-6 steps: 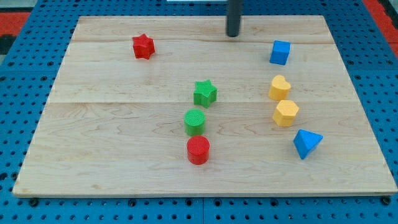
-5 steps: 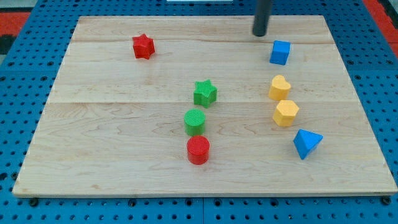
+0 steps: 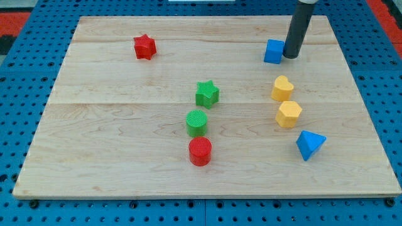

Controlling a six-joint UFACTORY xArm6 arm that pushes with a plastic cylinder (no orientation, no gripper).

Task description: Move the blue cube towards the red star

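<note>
Pincer: none fitted; the arm ends in a dark rod, so nothing opens, closes or is held.

Tip (image 3: 290, 56): down on the surface near the view's top right, touching the right side of the blue cube (image 3: 273, 51). The rod rises from it and leaves the view at the top edge.

Blue cube: upper right of the surface, just left of the tip, well apart from the red star (image 3: 144, 46).

Red star: upper left, at about the same height in the view as the cube, with bare wood between them.

Yellow heart (image 3: 282, 88): below the cube, on the right side.

Yellow hexagon (image 3: 289, 113): just below the heart; whether the two touch cannot be told.

Blue triangle (image 3: 309, 144): lower right, below and slightly right of the hexagon.

Green star (image 3: 206, 93): near the middle.

Green cylinder (image 3: 196, 122): just below the green star, slightly left.

Red cylinder (image 3: 200, 151): just below the green cylinder.

Surface (image 3: 113, 132): pale wooden board of joined planks.

Base (image 3: 19, 94): blue pegboard around the board, with red at the view's top corners.
</note>
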